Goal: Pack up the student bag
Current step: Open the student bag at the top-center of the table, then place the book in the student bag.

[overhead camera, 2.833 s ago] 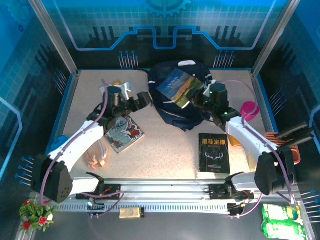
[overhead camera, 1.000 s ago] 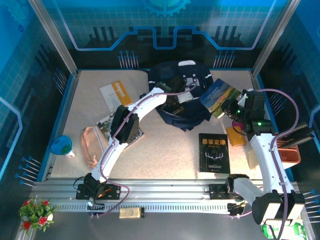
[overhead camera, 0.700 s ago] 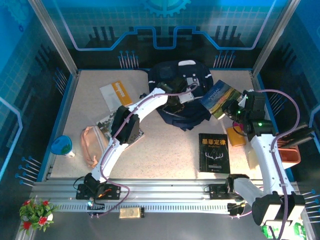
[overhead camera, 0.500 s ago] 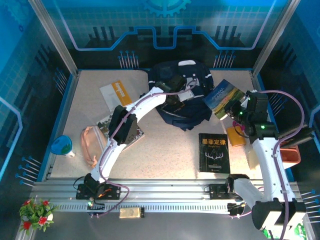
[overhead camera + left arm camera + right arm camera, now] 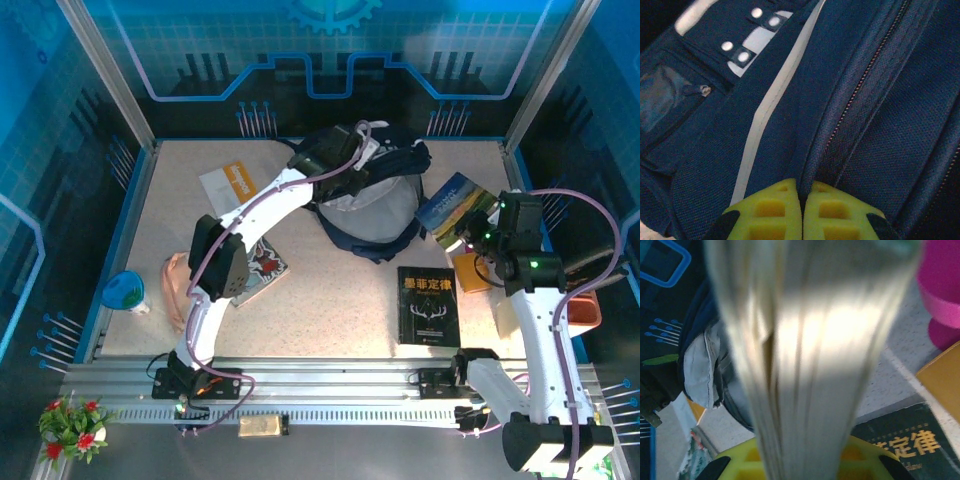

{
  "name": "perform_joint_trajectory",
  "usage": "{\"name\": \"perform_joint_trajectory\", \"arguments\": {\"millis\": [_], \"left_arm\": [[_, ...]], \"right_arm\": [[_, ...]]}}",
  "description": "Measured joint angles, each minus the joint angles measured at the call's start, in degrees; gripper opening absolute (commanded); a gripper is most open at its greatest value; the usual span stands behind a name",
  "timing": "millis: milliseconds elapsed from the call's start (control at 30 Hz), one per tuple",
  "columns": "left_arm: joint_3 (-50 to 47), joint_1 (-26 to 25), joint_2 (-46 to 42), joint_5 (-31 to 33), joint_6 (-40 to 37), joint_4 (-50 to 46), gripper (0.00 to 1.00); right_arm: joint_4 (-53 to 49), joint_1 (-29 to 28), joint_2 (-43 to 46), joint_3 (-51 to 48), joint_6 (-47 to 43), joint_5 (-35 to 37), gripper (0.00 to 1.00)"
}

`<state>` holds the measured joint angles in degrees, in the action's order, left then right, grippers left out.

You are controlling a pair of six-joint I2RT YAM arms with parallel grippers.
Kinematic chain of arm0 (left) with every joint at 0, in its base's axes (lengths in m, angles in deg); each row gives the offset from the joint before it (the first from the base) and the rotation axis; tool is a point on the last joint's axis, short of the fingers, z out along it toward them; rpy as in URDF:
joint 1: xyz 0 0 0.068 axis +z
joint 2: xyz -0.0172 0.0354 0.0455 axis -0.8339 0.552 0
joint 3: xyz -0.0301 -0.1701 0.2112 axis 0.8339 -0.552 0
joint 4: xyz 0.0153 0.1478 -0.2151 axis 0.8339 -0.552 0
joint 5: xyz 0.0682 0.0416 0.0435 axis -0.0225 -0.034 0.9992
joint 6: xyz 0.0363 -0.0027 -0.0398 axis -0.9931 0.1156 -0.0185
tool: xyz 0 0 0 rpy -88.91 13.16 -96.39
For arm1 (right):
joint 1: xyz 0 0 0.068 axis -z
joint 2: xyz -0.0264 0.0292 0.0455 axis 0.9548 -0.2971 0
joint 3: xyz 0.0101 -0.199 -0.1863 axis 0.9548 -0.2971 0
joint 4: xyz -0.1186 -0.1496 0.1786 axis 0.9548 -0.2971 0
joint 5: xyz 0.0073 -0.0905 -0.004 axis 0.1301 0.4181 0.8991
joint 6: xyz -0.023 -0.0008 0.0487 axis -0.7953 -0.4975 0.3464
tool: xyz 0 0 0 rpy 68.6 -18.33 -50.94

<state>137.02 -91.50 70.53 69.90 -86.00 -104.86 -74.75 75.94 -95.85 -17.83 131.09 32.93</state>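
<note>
Fingers [image 5: 772, 212] of left gripper [image 5: 352, 152] clamped on student bag [image 5: 385, 210] zip edge at worktop [image 5: 330, 300] far edge; since earlier, flap lifted, grey lining exposed. Right gripper [image 5: 478, 228] grips landscape book [image 5: 452, 200], shifted slightly right.

Bare table [image 5: 330, 300] near centre, black book [image 5: 428, 305] right, student bag [image 5: 375, 205] beyond

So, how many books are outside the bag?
4: landscape-cover book in the right gripper, black book near it, comic under the left arm, orange-white book far left. An orange slab may be another.
</note>
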Motion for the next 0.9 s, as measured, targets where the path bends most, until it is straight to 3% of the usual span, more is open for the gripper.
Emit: {"name": "perform_joint_trajectory", "arguments": {"millis": [200, 367, 567, 900], "left_arm": [[-4.42, -0.07, -4.55, 1.14, 4.74, 2.14, 0.0], [-7.48, -0.11, -8.87, 2.91, 8.35, 2.29, 0.0], [-9.55, -0.11, -11.98, 3.89, 10.23, 2.25, 0.0], [-11.54, 0.22, -13.14, 2.73, 11.91, 2.58, 0.0]], "right_arm": [[5.64, -1.68, -1.62, -4.09, 4.42, -6.45, 0.08], [13.92, -7.56, -6.47, -5.81, 8.92, -8.83, 0.08], [25.55, -14.12, -14.21, -6.93, 14.45, -8.63, 0.08], [44.61, -19.04, -29.49, -6.97, 22.95, -5.4, 0.08]]}}
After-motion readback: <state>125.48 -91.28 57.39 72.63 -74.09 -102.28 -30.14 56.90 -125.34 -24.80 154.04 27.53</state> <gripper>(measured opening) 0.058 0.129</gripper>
